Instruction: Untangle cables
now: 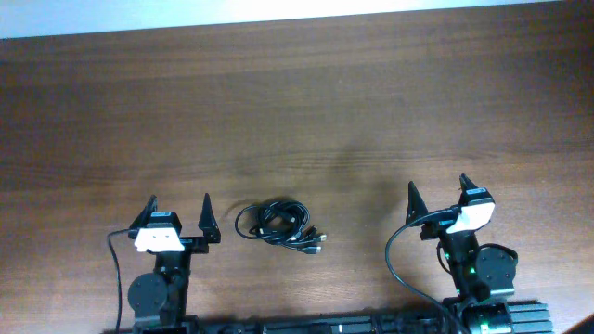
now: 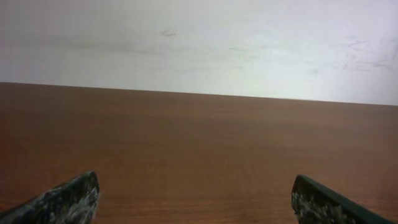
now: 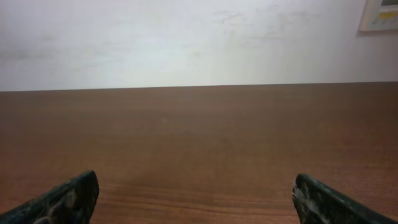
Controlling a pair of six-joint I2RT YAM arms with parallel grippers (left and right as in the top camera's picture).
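1. A brown wooden table [image 1: 297,102] with fine grain fills nearly the whole overhead frame.
2. Behind it stands a plain white wall [image 3: 186,37], faintly scuffed.
3. A pale rectangular panel [image 3: 380,14] sits at the upper right of the right wrist view.

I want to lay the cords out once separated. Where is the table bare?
The table is bare everywhere beyond both grippers. It is crowded only at the near edge, where the cables lie between the left gripper and right gripper.

Left pincer [image 1: 178,200], right pincer [image 1: 437,183] spread wide, apparently held low.
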